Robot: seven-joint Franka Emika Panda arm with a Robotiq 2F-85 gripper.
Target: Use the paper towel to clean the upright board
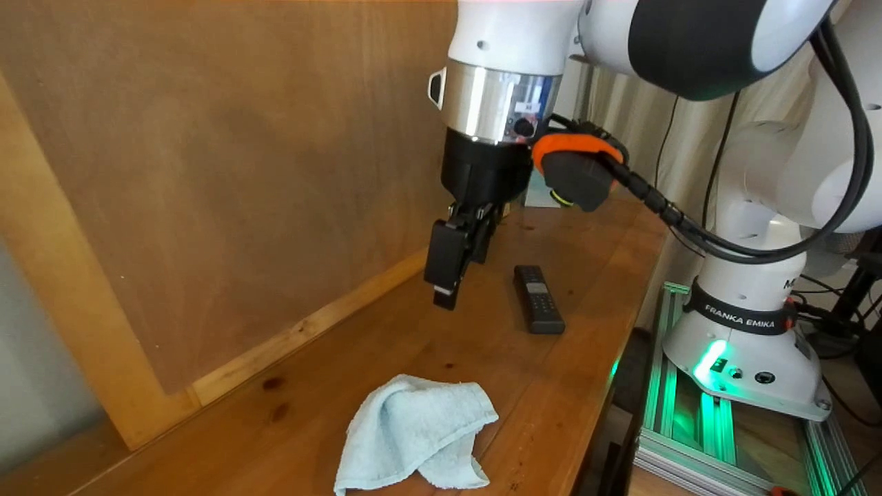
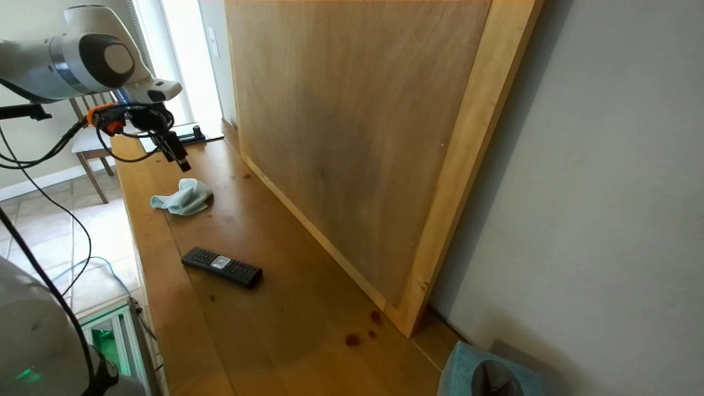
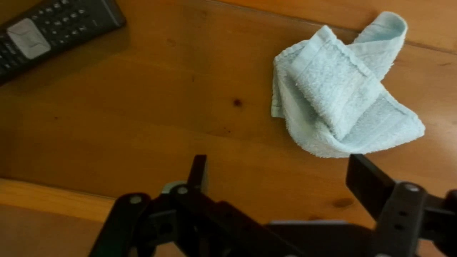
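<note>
A light blue cloth towel [image 1: 417, 430] lies crumpled on the wooden table; it also shows in an exterior view [image 2: 184, 197] and at the upper right of the wrist view [image 3: 339, 89]. The upright brown board [image 1: 275, 172] with a lighter wooden frame stands along the table's long side, also in an exterior view [image 2: 352, 121]. It has a darker smudged patch in its middle. My gripper [image 3: 278, 159] is open with nothing between its fingers. It points down above the table, apart from the towel, and shows in both exterior views [image 1: 444, 293] [image 2: 184, 164].
A black remote [image 1: 539, 300] lies on the table [image 1: 386, 344], also in an exterior view [image 2: 223, 268] and the wrist view [image 3: 60, 32]. A blue box [image 2: 489, 371] with a round opening stands near the board's end. A grey wall [image 2: 605, 165] rises behind the board.
</note>
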